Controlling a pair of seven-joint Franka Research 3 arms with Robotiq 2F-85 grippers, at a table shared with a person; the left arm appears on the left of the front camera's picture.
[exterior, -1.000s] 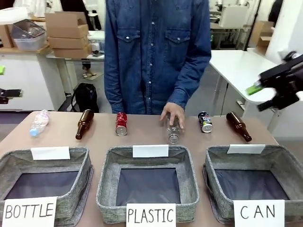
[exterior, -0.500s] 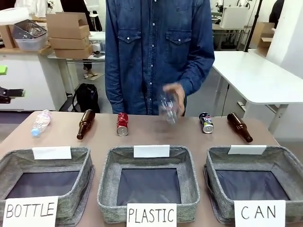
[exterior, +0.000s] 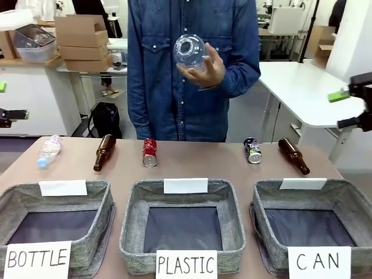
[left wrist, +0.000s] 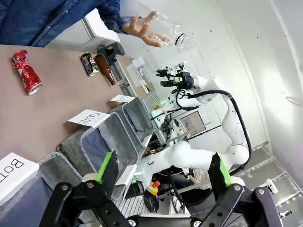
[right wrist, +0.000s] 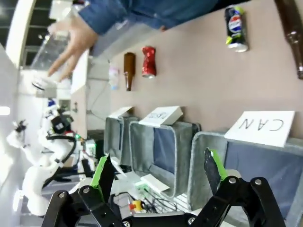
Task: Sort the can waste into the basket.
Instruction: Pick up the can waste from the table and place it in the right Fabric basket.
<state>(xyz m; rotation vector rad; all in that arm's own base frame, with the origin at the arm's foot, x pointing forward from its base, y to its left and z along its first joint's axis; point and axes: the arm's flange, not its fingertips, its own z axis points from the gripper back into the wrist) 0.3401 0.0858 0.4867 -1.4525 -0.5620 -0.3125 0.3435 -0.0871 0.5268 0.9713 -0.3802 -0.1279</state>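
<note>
The red can [exterior: 149, 152] lies on the table's far side, left of centre. The silvery can [exterior: 251, 150] lies further right, behind the CAN basket [exterior: 343, 189], which holds nothing. My right gripper [exterior: 344, 109] hangs open at the right edge, high above the table. My left gripper [exterior: 6, 102] is open at the left edge. The left wrist view shows its open fingers [left wrist: 108, 168], with the red can [left wrist: 27, 78] and silvery can [left wrist: 89, 64] far off. In the right wrist view the gripper [right wrist: 158, 175] is open above the CAN basket [right wrist: 203, 156], with the silvery can [right wrist: 235, 28] beyond.
A person at the far side holds a clear plastic bottle [exterior: 190, 50] up at chest height. Two brown bottles [exterior: 104, 152] [exterior: 293, 154] and another clear bottle [exterior: 48, 151] lie in the row of waste. The PLASTIC basket [exterior: 131, 215] and BOTTLE basket [exterior: 99, 215] stand near the front.
The person picked the clear bottle off the table and raised it to chest height. My right gripper left view, then came back at the right edge.
</note>
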